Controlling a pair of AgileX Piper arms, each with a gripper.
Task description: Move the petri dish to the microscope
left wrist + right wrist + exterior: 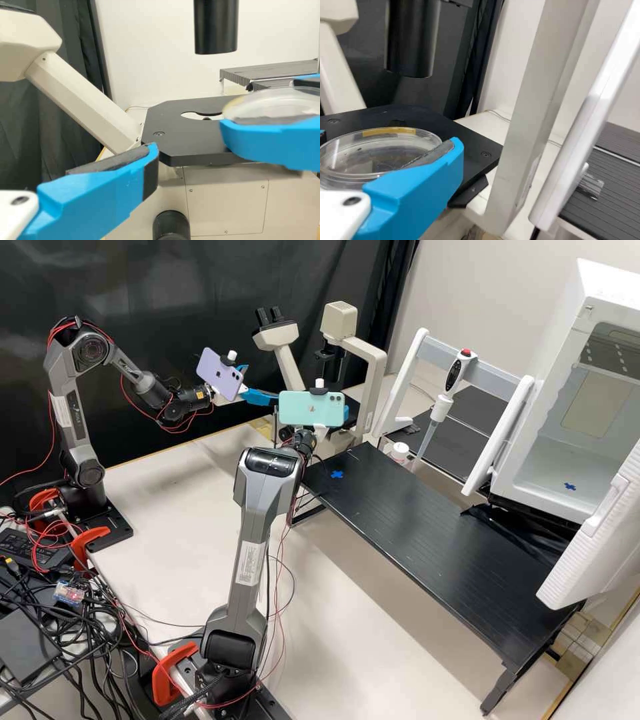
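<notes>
- L gripper (262,383): nr the microscope (377,367), jaws spread, nothing b/w them. In its wrist view one blue finger (95,187) points twd the stage (170,120), pad bare.
- R gripper (321,432): mostly behind the green phone (311,408) in high view; jaws pinching the petri dish (350,150), one finger either side.
- Dish: in R gripper, approx level, right by the stage edge; can't tell if touching it. Yellow strip (387,131) on its rim.
- Purple phone (220,373) is mounted on L arm.
- Black lens tube (216,30) hangs above the stage.
- Pipette (455,373) upright-ish on the white rack (408,373), tip down, w/ a small tub (399,452) nr its tip.
- Black shelf (413,527) has a blue cross (337,474) on top.
- White cabinet (600,293): door open, 2nd blue cross (570,487) on its floor.
</notes>
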